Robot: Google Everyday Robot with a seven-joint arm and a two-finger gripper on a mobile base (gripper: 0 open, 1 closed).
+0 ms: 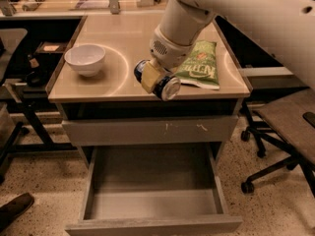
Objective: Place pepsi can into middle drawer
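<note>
Single view — high, in front, looking down on the table point(123, 33); jaws near, mid-frame.

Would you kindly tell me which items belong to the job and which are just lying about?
Job: pepsi can, held sideways in the tool at the tabletop front edge; open middle drawer.
Lying about: white bowl and green chip bag on the tabletop; scuffed drawer front.
</note>
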